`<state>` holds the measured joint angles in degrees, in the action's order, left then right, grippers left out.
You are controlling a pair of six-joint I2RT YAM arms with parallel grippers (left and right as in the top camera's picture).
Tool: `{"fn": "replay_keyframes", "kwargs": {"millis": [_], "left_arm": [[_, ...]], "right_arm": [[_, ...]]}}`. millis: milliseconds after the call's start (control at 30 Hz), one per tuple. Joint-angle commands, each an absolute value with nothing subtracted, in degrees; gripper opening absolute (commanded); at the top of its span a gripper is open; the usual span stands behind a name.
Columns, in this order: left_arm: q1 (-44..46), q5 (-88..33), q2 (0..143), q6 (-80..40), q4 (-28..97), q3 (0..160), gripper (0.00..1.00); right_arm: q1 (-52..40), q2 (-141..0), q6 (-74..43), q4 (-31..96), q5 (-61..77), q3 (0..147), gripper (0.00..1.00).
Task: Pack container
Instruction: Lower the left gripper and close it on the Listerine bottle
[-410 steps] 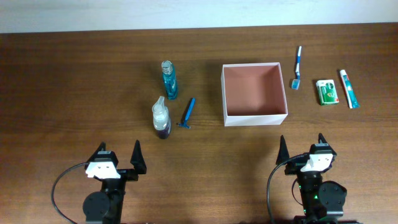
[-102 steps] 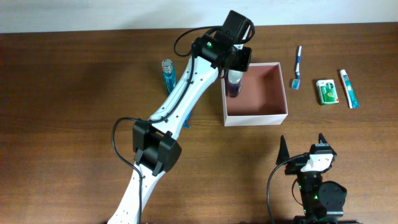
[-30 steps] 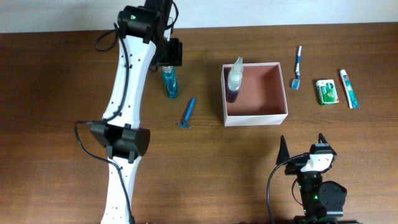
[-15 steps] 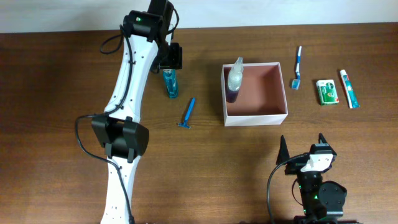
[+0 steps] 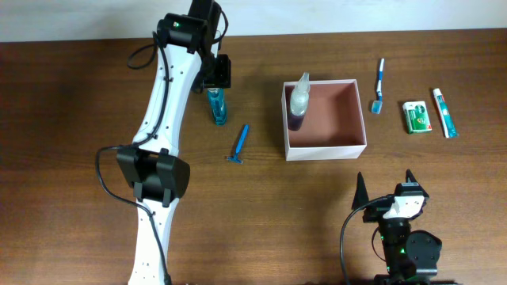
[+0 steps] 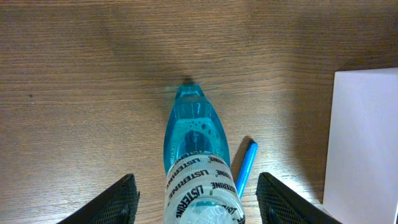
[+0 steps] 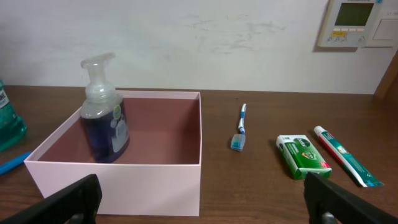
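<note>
The container [image 5: 339, 115], a square white box with a reddish-brown inside, sits right of centre. A soap pump bottle [image 5: 299, 101] with purple liquid stands in its left part. My left gripper [image 5: 215, 76] is open over the top of the blue mouthwash bottle [image 5: 217, 106], which lies left of the container. In the left wrist view the mouthwash bottle [image 6: 191, 146] lies between the spread fingers [image 6: 196, 190], with gaps on both sides. My right gripper [image 5: 390, 198] is open and empty near the front edge, facing the container's wall [image 7: 124, 174].
A blue razor [image 5: 238, 144] lies between the mouthwash bottle and the container. A toothbrush [image 5: 379, 85], a green packet [image 5: 417, 117] and a toothpaste tube [image 5: 444, 112] lie right of the container. The container's white wall [image 6: 364, 137] shows at the right of the left wrist view.
The soap bottle was set in the container and let go. My left arm then swung left to the mouthwash bottle. In the last half second nothing has visibly moved.
</note>
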<state>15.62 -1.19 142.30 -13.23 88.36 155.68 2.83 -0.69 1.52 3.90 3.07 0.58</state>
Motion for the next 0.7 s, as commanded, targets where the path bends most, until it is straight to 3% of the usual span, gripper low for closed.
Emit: {"fn": "replay_keyframes", "kwargs": {"millis": [0, 400, 533, 667], "left_arm": [[15.2, -0.6, 143.7, -13.6, 88.5, 155.5, 0.63], [15.2, -0.6, 144.1, -13.6, 88.3, 155.5, 0.61], [15.2, -0.6, 144.1, -13.6, 88.3, 155.5, 0.54], [15.2, -0.6, 144.1, -13.6, 87.9, 155.5, 0.54]], "right_arm": [[2.3, -0.2, 1.3, 4.2, 3.0, 0.3, 0.99], [2.3, -0.2, 1.3, 4.2, 3.0, 0.3, 0.99], [2.3, -0.2, 1.3, 4.2, 3.0, 0.3, 0.99], [2.3, -0.2, 1.3, 4.2, 3.0, 0.3, 0.99]]}}
